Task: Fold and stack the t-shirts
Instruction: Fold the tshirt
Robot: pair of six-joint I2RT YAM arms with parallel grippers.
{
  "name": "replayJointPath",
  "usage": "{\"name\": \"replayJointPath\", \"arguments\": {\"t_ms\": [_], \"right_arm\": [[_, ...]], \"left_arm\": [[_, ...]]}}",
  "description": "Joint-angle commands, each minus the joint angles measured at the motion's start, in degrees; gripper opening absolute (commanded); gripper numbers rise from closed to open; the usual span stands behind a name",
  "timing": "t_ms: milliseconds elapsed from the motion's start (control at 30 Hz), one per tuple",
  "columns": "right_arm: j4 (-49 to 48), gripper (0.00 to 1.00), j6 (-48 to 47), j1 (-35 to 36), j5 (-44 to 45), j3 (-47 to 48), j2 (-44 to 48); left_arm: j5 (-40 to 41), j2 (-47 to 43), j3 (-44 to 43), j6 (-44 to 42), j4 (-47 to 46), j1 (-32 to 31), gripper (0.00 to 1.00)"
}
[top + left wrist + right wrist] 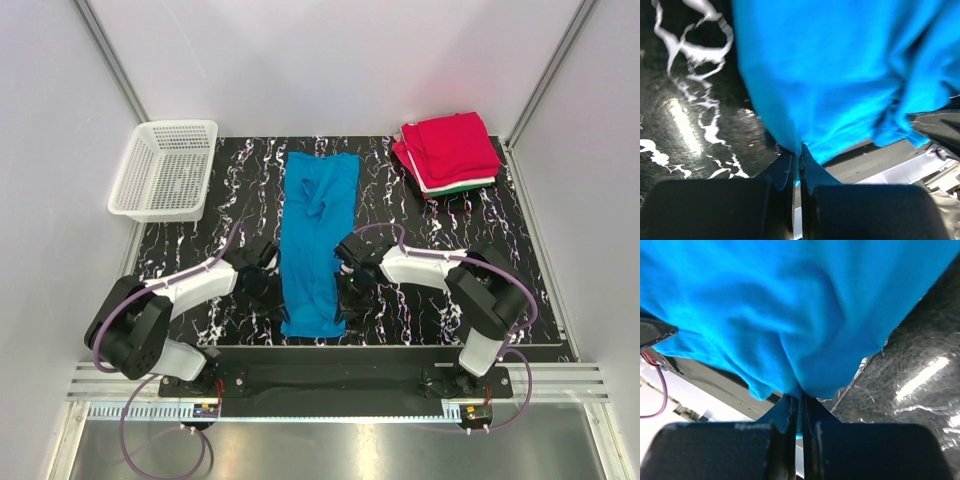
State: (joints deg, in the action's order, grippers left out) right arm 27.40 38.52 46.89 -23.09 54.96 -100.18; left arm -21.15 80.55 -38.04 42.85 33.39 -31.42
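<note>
The plain bright blue cloth t-shirt (318, 240) is laid out as a long, narrow, rumpled strip on the black, white-veined marble-patterned bench (420, 305). It is flanked by the two sets of jaws close to its near end. The left jaws are closed on the shirt's left edge, and in the left wrist view a fold of the blue cloth (840, 75) is seen pinched in the thin slit between them. The right jaws are likewise clamped on the right edge, with cloth (805, 315) drawn in between them. Beyond the right jaws and off to their right, a stack of folded t-shirts (448, 152), red on top over white and green, is set at the far corner. Beyond the left jaws, off to their left, a white plastic mesh basket (165, 170) is placed.
</note>
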Motion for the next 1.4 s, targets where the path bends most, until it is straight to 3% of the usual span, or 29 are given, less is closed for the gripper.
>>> {"name": "replayJointPath", "arguments": {"t_ms": [0,367,633,1367], "right_arm": [[6.4,0.0,-3.4,0.3,5.2,5.6,2.1],[16.0,0.0,-7.9,-2.9,7.0,16.6,3.7],[21.7,0.0,-13.9,-10.3,6.9,24.8,1.4],[32.9,0.0,-24.4,-18.2,3.4,57.6,-21.7]], "left_arm": [[0.9,-1.2,-5.6,-1.4,1.0,0.0,0.0],[1.7,1.9,-17.2,-2.6,4.8,0.0,0.0],[6.0,8.0,-28.0,-3.6,8.1,1.4,0.0],[8.6,23.9,-47.3,-5.0,10.8,7.0,0.0]]}}
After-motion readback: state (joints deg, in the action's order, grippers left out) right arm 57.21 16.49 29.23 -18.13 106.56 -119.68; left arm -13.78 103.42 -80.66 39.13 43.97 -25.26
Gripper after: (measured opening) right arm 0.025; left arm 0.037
